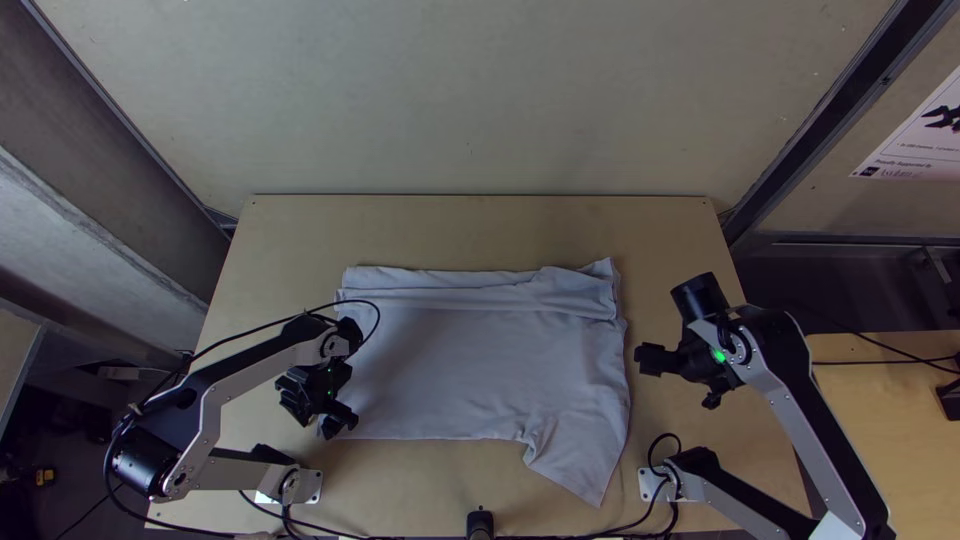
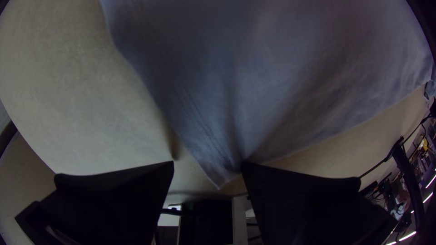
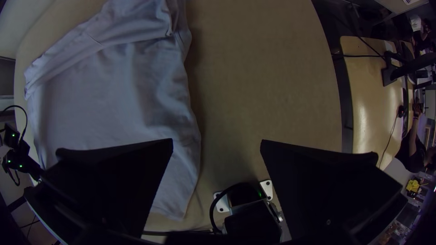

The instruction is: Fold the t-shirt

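Top view — t-shirt [image 1: 480, 365], left gripper [image 1: 323, 421] at corner, right gripper [image 1: 678, 381] beside, jaws apart — empty.

Left gripper [image 1: 322, 412] hanging at the t-shirt's [image 1: 470, 370] near left corner, fingers standing apart. Right gripper [image 1: 682, 380] hanging just beside its right edge, also gaping.

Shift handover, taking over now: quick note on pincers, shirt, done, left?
Left pincer: open, at the shirt's near left corner; can't tell if it touches the cloth.
Right pincer: open, off the shirt's right side, holding nothing.
Shirt: mid-table, mostly flat, wrinkled along the right side.
Done: a folded band runs along the far edge.
Left: a flap juts out at the near right; probably tuck it in, then fold the body smaller.
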